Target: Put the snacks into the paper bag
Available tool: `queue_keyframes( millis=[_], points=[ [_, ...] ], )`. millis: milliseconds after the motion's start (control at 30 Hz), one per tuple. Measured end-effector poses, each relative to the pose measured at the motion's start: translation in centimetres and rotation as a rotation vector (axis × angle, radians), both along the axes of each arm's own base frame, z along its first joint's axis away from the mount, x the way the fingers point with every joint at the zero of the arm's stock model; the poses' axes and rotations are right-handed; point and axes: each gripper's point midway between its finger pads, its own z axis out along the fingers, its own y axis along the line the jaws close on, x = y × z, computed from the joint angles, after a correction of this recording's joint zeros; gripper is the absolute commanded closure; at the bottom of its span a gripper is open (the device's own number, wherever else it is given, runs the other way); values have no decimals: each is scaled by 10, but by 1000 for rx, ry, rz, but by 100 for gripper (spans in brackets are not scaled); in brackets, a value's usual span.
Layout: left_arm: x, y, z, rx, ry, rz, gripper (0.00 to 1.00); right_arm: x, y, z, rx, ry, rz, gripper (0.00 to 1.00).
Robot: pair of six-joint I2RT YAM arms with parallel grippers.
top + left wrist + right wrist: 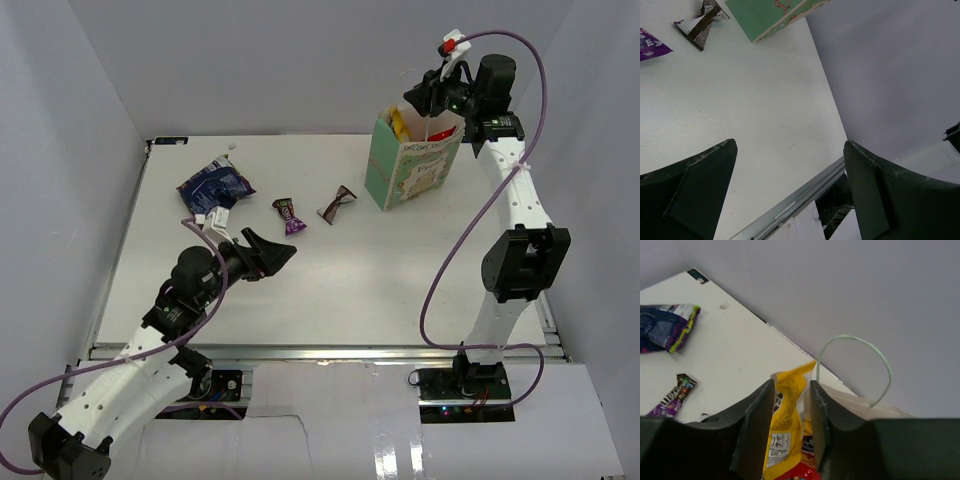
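My right gripper (422,97) hovers over the open top of the mint-green paper bag (410,172), opening around the yellow M&M's packet (787,410), whose tip sticks out above the bag (400,122). The red bag (801,471) lies inside below it. The bag's cream rim (875,410) and handle (856,339) show in the right wrist view. The dark-blue bag (215,185), the purple candy (290,215) and the brown candy (337,204) lie on the table. My left gripper (278,252) is open and empty, above the table near the purple candy. The small yellow bar is hidden.
White walls enclose the table on three sides. The metal rail of the table's front edge (790,207) shows between my left fingers. The left wrist view also shows the brown candy (700,22), the purple candy (650,47) and the bag's base (770,15).
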Motion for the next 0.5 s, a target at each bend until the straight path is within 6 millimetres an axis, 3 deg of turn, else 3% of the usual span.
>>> queue_keyframes(
  millis=[100,233,400,500],
  points=[
    [4,-1,-11,18,40,8,2,4,-5,-20,-30,23,-25,52],
    [12,-6,-31,61,108,9,2,6,-8,-31,-53,32,-41,51],
    [23,-8,-46,108,170,36,2,-6,-5,-19,-57,19,0,31],
    [40,-6,-50,153,200,90,2,-32,8,1,-83,-7,125,25]
  ],
)
